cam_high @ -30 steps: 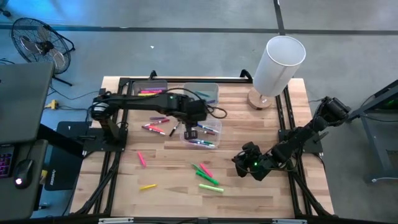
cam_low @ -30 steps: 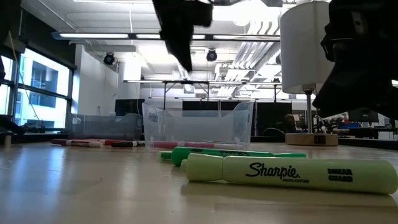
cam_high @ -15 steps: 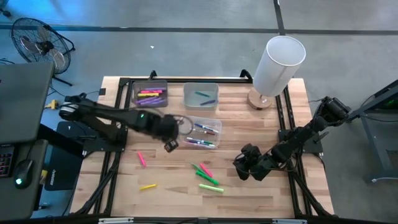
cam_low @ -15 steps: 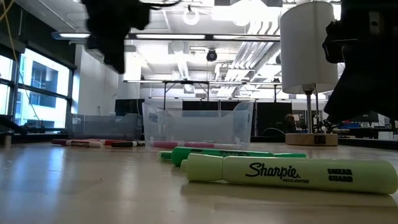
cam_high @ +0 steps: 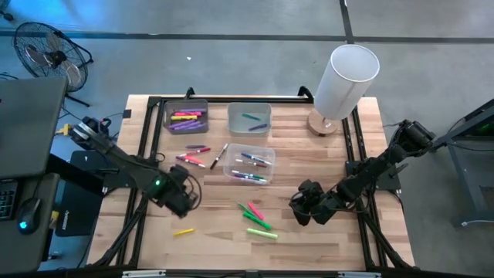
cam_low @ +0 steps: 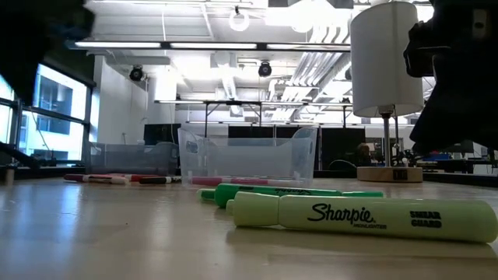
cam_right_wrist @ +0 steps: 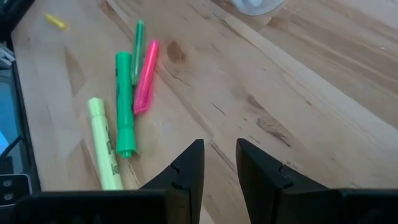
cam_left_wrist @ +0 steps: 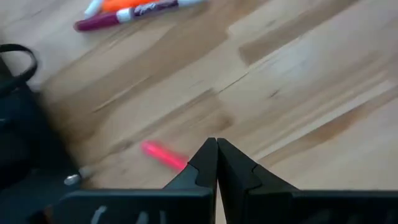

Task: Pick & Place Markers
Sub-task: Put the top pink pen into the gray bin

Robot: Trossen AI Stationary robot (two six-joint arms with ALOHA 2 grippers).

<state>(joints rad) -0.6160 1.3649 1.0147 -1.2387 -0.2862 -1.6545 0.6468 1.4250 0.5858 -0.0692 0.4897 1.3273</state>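
Note:
Markers lie loose on the wooden table: green, pink and yellow-green ones (cam_high: 258, 218) near the middle, also in the right wrist view as markers (cam_right_wrist: 124, 112), a yellow one (cam_high: 183, 231), and several (cam_high: 193, 157) by the clear bin (cam_high: 248, 164). My left gripper (cam_high: 182, 199) is shut and hovers low near the left frame, just beside a pink marker (cam_left_wrist: 163, 154). My right gripper (cam_high: 302, 207) is open, its fingers (cam_right_wrist: 189, 165) pointing toward the green group from the right. In the low view the yellow-green marker (cam_low: 358, 218) lies closest.
A grey bin (cam_high: 187, 117) and a second bin (cam_high: 249, 117) with markers stand near the far edge. A white lamp (cam_high: 345, 77) stands at the far right. Black frame rails (cam_high: 143, 193) run along both sides. Bare wood lies between the yellow marker and the green group.
My left arm has swung from above the clear bin toward the table's near left and come down, ending low by the pink marker next to the left rail. The markers and bins have kept their places.

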